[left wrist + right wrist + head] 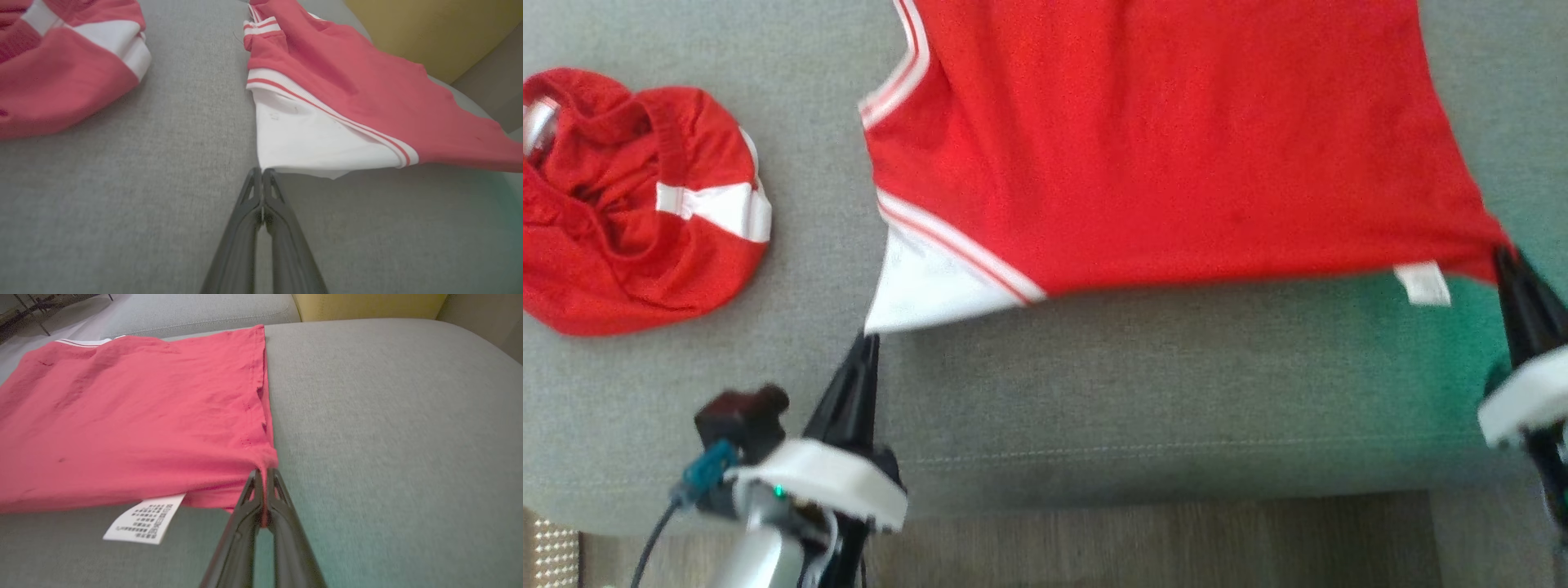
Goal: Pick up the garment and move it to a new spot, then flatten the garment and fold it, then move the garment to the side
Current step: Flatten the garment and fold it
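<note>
A grey sofa cushion (1143, 392) carries the red garment (1176, 139), spread mostly flat across its far part. A second red garment (629, 212) lies crumpled at the cushion's left, well apart. The left fingers (243, 232) are clenched on the garment's white near-left corner. The right fingers (239, 539) pinch its red near-right corner, near a white label (1421, 283).

Crumpled red bundle (629, 245) at nine o'clock on grey couch (1176, 384); wood floor (1176, 539) at six. Left wrist view: yellow cushion (429, 32) at one.
</note>
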